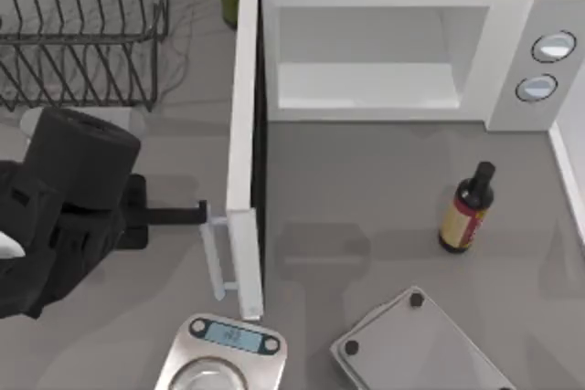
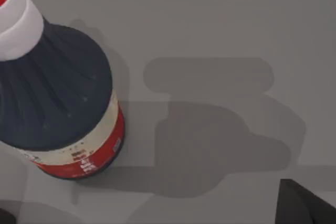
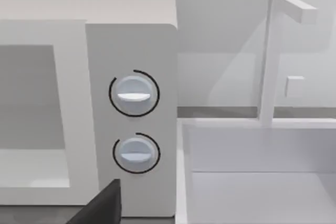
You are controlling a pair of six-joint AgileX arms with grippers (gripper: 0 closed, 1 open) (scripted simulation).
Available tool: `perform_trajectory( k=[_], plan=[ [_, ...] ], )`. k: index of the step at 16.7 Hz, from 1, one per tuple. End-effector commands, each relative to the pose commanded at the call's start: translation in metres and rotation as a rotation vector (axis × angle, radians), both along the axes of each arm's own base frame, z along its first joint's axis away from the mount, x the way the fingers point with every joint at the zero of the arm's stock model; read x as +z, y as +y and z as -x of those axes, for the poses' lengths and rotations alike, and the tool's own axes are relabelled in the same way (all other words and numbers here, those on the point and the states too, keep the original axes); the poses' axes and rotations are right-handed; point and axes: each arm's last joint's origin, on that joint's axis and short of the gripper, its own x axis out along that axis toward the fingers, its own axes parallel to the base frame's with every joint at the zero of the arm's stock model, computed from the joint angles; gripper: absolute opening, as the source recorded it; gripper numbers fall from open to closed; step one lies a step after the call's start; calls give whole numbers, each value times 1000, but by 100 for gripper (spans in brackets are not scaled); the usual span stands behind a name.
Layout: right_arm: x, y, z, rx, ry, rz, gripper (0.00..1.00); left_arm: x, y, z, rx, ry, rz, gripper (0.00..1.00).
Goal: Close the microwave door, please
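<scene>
Microwave door (image 1: 243,148) stands wide open, swung out toward the front, edge-on w/ its handle (image 1: 216,258) facing left. Microwave (image 1: 393,52) sits at back of the surface (image 1: 366,226), cavity exposed, two knobs (image 3: 134,94) on its right panel. Left end effector (image 1: 196,215) just beside the handle; can't tell its finger state. Dark bottle (image 1: 466,209) stands right of the door; scale (image 1: 224,353) near front.

You look straight down from overhead; your left wrist camera sits close above a bottle (image 2: 58,93); your right wrist camera faces the microwave (image 3: 131,119) knobs, shared with overhead.
</scene>
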Motion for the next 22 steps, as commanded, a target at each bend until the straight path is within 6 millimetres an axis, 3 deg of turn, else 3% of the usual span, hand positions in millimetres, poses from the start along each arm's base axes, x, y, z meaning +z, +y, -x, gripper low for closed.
perform_trajectory(
  k=[5,8,11,13,18,22],
  plan=[
    [0,0,0,0,0,0,100,-40,4,6,0,8,-6,0],
    [0,0,0,0,0,0,100,-42,5,7,0,10,-8,0],
    [0,0,0,0,0,0,100,-31,-6,5,-21,-16,16,0],
    [0,0,0,0,0,0,100,-29,-24,2,-15,-15,19,0],
    [0,0,0,0,0,0,100,-32,-90,7,-28,-9,13,0],
    [0,0,0,0,0,0,100,-32,-101,8,-24,-16,15,0]
  ],
)
